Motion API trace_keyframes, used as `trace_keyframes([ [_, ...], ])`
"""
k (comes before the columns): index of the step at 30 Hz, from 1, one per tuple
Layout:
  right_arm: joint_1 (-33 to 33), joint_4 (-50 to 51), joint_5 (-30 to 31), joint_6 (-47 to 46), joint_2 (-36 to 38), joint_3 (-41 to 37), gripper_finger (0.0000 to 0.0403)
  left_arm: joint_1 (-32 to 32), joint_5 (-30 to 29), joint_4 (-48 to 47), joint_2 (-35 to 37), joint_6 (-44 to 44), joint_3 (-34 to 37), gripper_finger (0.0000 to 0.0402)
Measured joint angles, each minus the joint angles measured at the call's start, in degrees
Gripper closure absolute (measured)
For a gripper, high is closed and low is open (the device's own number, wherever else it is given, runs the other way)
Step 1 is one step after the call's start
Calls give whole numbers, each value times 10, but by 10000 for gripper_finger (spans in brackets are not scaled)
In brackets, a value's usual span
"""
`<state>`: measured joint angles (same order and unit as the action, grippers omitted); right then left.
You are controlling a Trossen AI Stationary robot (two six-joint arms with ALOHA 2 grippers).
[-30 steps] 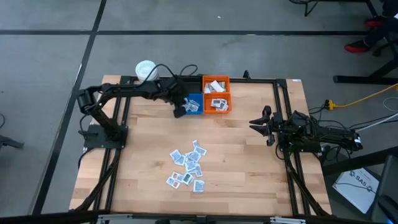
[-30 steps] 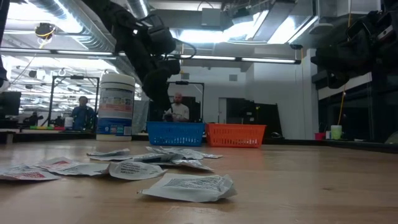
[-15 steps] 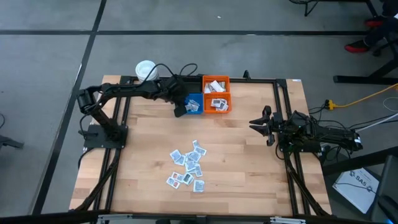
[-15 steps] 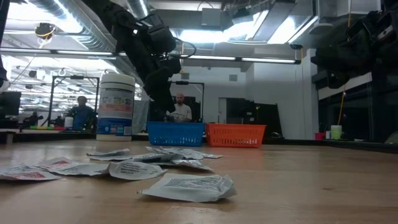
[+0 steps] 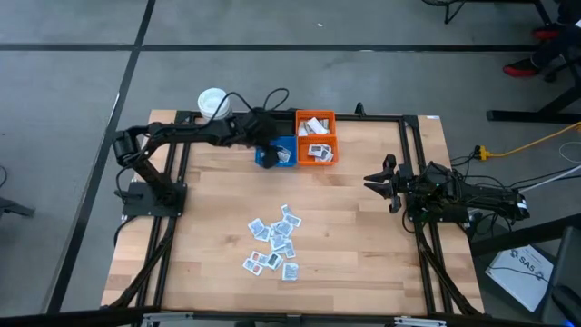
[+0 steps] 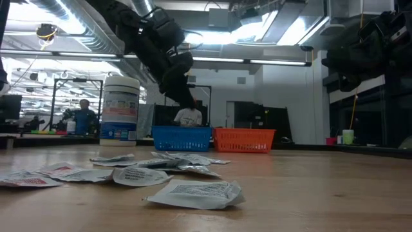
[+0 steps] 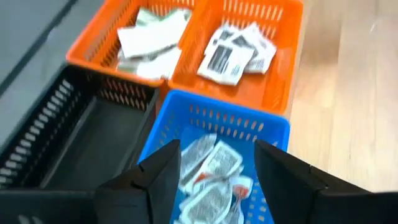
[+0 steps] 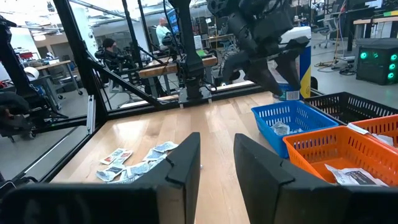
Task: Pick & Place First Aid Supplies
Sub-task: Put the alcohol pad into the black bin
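Roughly a dozen small flat white sachets [image 5: 274, 241] lie clustered mid-surface, so I judge the sorting only partly done. Some sachets already sit in the small blue plastic bin [image 7: 214, 158] and in both compartments of the orange plastic bin [image 7: 236, 53]; the black plastic bin [image 7: 81, 146] looks empty. The left gripper [image 7: 214, 180] hangs over the blue bin, fingers spread, holding nothing. The right gripper [image 8: 214, 165] waits at the surface's right side, fingers apart and empty.
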<state>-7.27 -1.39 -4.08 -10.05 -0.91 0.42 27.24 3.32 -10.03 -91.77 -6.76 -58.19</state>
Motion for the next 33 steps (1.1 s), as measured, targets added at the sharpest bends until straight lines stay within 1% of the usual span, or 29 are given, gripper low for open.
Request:
trace_keyframes([
  [6,0,0,0,0,0,0,303,-32,-41,8,1,0,-4,217],
  [11,0,0,0,0,0,0,303,-79,-80,1,2,-38,-30,226],
  [14,0,0,0,0,0,0,303,-112,-103,-10,2,-61,-49,230],
  [18,0,0,0,0,0,0,303,-170,-150,-29,3,-92,-64,233],
  [21,0,0,0,0,0,0,303,-220,-188,-56,3,-95,-72,233],
  [24,0,0,0,0,0,0,303,-274,-217,-93,3,-90,-82,233],
  [27,0,0,0,0,0,0,303,-330,-224,-136,3,-75,-85,233],
  [33,0,0,0,0,0,0,303,-439,-219,-243,3,47,-85,233],
])
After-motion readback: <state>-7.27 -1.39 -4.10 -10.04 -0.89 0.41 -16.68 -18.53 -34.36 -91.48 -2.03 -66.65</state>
